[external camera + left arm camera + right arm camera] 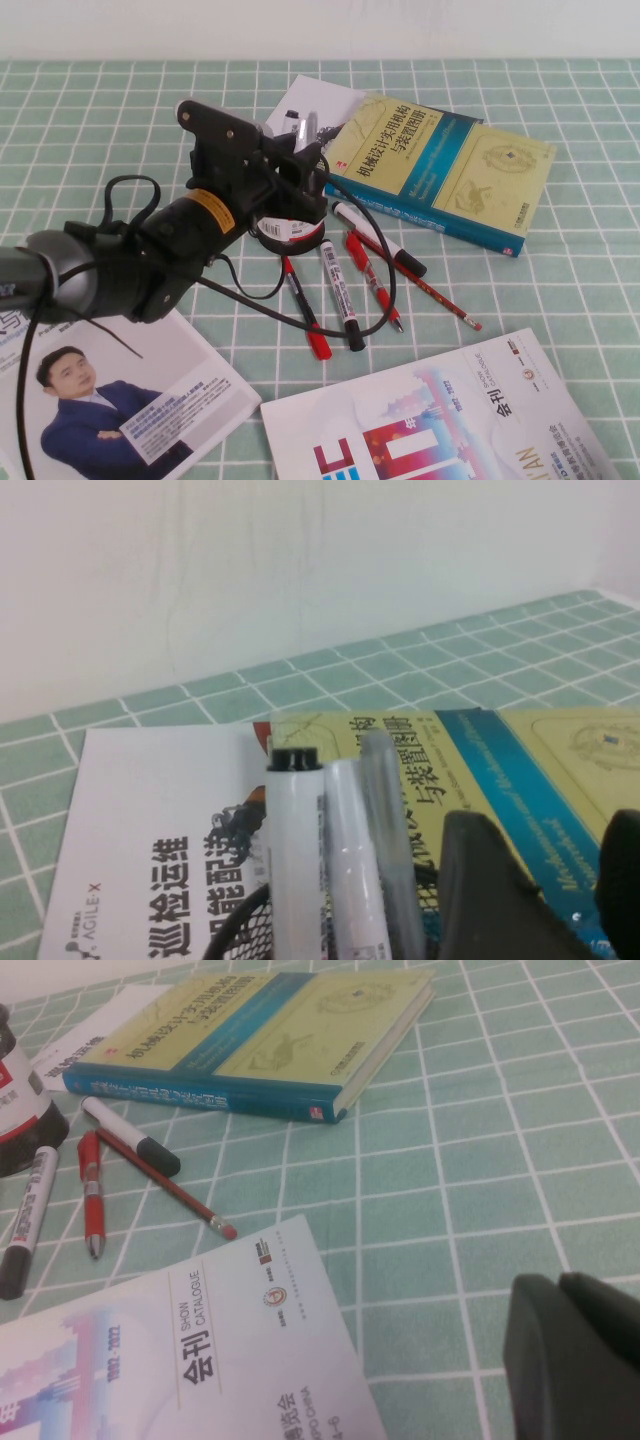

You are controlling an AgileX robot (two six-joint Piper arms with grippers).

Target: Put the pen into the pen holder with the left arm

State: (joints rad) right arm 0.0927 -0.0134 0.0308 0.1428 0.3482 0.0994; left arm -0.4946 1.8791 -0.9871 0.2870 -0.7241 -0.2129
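Right gripper (pixel 575 1345): lower right of its wrist view; fingers closed. Left gripper (pixel 300 185): frame centre, above the pen holder (pixel 290 232), fingers apart. The pen (pixel 385 820) stands inside, released.

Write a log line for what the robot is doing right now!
left gripper: open, above pen holder | pen: standing in pen holder | right gripper: low over table
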